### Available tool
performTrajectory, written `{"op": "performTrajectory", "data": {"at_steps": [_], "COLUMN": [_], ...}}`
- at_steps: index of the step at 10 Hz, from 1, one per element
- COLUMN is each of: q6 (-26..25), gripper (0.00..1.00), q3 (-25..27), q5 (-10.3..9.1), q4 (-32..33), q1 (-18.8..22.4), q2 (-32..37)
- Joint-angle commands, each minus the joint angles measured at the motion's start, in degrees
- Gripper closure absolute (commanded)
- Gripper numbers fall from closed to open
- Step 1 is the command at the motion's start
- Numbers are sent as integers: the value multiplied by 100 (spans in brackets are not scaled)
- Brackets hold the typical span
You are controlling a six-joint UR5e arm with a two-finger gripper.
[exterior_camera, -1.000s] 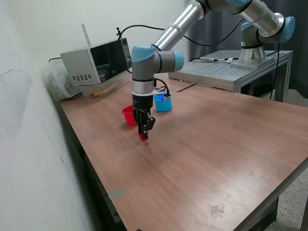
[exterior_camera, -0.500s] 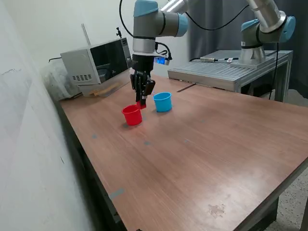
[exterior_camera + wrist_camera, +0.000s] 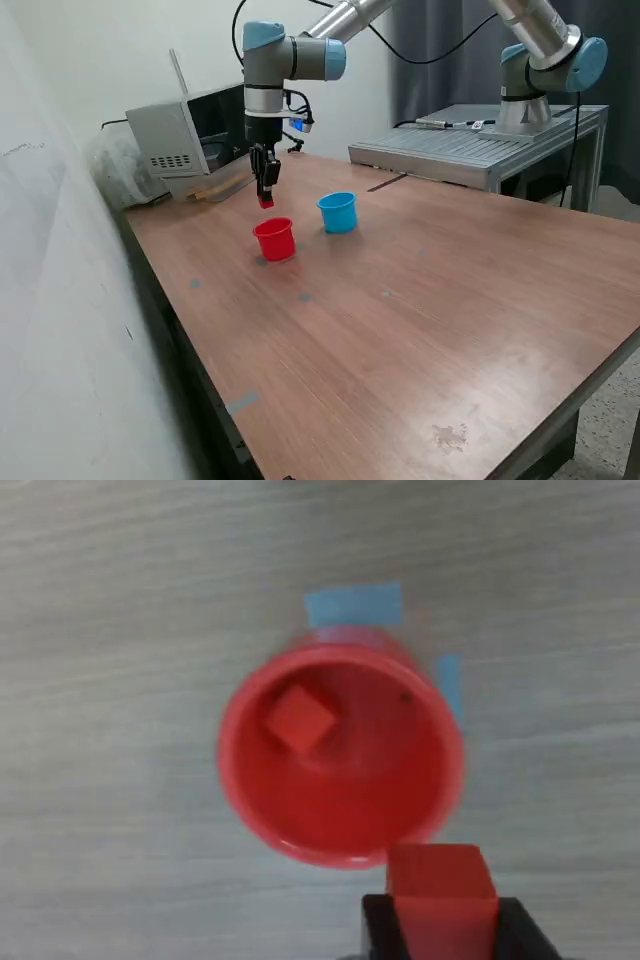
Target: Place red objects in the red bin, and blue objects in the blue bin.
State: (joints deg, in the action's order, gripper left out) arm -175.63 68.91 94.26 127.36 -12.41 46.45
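Note:
The red cup [image 3: 274,239] stands on the wooden table, with the light-blue cup [image 3: 338,212] a little to the exterior view's right of it. My gripper [image 3: 265,200] hangs above and slightly behind the red cup, shut on a small red cube [image 3: 265,201]. In the wrist view the held red cube [image 3: 440,882] sits between the dark fingers [image 3: 378,930], just outside the rim of the red cup [image 3: 250,800]. A second red cube [image 3: 299,719] lies inside that cup. No dark blue cubes are in view.
A grey box-shaped appliance [image 3: 195,128] stands at the table's back on the exterior view's left. A metal bench [image 3: 480,145] with a second arm's base [image 3: 525,100] is behind. Blue tape marks [image 3: 352,604] lie on the table beside the red cup.
My gripper rose from the table with the red cube, then moved back and toward the exterior view's left, to above the red cup.

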Motion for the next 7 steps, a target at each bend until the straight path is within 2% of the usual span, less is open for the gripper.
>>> {"op": "performTrajectory", "data": {"at_steps": [1, 3, 4, 7], "q6": [3, 3, 3, 12], "gripper": [100, 100, 0, 0], "q3": [79, 114, 140, 149], "q5": [-13, -13, -13, -21], "q4": [8, -1, -1, 8], "q1": [-103, -103, -95, -95], "q2": [4, 4, 13, 13]}}
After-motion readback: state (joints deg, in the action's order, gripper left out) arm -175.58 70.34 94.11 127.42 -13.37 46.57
